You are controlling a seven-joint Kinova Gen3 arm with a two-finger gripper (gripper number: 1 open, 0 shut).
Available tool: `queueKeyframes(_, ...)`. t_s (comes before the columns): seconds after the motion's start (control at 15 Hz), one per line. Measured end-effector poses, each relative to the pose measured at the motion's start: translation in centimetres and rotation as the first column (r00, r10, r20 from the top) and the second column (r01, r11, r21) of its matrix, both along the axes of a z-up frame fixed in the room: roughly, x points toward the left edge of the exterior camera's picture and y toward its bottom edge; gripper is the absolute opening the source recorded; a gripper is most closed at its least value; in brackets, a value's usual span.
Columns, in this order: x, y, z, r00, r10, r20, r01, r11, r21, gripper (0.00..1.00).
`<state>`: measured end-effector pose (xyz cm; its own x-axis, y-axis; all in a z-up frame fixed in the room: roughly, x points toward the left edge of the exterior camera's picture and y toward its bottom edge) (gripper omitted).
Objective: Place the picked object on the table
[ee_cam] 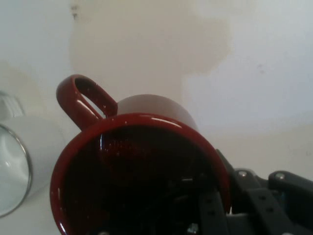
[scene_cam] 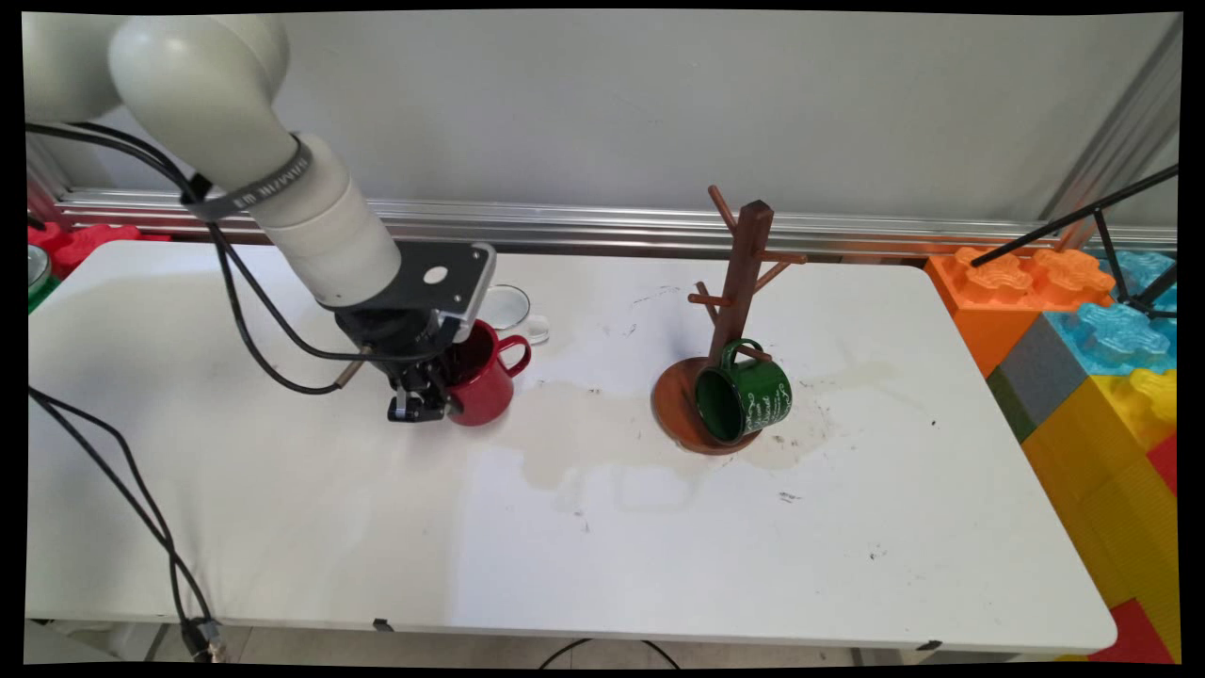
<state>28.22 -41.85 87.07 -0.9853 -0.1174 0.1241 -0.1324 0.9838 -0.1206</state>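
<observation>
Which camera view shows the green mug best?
The main view: the green mug hangs tilted on the wooden mug tree, its opening facing the camera. The hand view does not show it, only the red mug close up.

You can't see the end effector (scene_cam: 424, 400) fingertips clearly: the red mug (scene_cam: 482, 377) hides one finger. Behind the mug, toward the worktop's far edge, the arm covers part of a clear glass (scene_cam: 513, 309). In the hand view, the mug's rim (ee_cam: 142, 122) runs off the bottom edge
</observation>
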Motion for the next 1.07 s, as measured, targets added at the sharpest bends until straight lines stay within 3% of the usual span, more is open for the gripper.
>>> queueKeyframes(0.6, 0.0, -2.4, -3.6, 0.999, -0.043, -0.004, 0.043, 0.999, 0.028, 0.00)
queueKeyframes(1.07, -0.1, -3.2, -5.0, 0.999, -0.045, -0.017, 0.045, 0.998, 0.046, 0.00)
